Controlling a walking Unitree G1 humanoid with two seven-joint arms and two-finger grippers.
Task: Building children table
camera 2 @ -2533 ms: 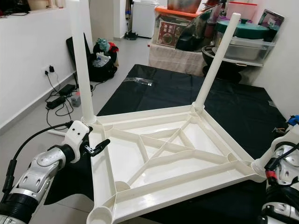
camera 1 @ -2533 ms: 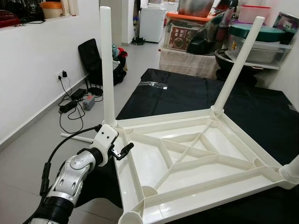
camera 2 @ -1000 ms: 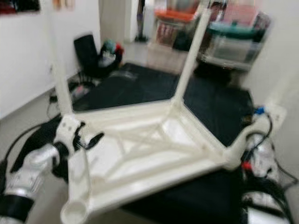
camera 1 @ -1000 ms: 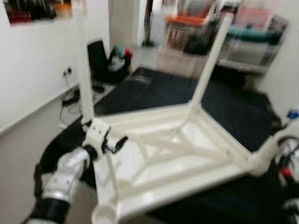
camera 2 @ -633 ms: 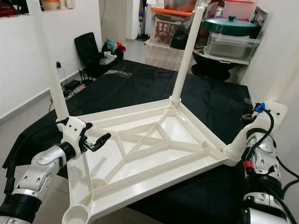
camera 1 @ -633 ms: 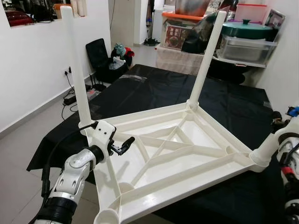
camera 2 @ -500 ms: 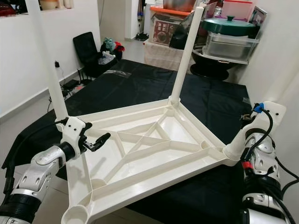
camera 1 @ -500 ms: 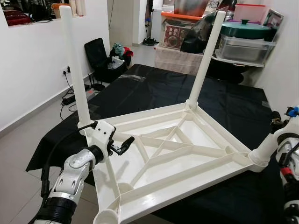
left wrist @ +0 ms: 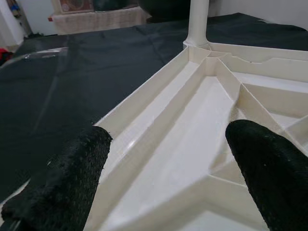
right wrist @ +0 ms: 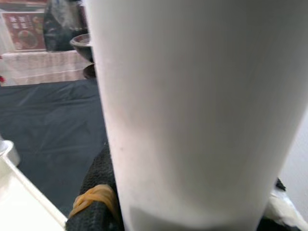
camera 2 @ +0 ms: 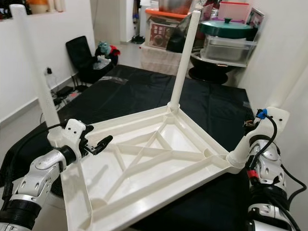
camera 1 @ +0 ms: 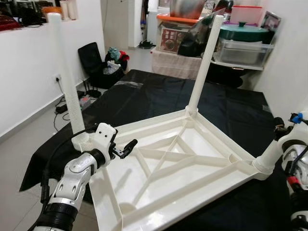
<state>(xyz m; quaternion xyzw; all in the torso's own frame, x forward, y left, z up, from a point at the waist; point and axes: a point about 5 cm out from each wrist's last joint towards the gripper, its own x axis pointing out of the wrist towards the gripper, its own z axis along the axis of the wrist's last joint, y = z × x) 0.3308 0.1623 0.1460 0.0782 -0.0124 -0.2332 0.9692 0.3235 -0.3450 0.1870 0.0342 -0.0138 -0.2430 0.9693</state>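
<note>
Left gripper was held open over the upturned tabletop; right gripper gripped a leg; framing alone had shifted, the fourth corner socket unfilled.

The upturned children's table is cream-white all over, ribs and legs alike. It lies on a plain black cloth spread over a raised surface above a pale grey floor. The robot's arms are silver with white wrist housings, and the left gripper has black fingers with a fine dotted texture. A yellow rubber band rings one black finger of the right gripper. Behind stand an orange-lidded bin and a dark green lid.
</note>
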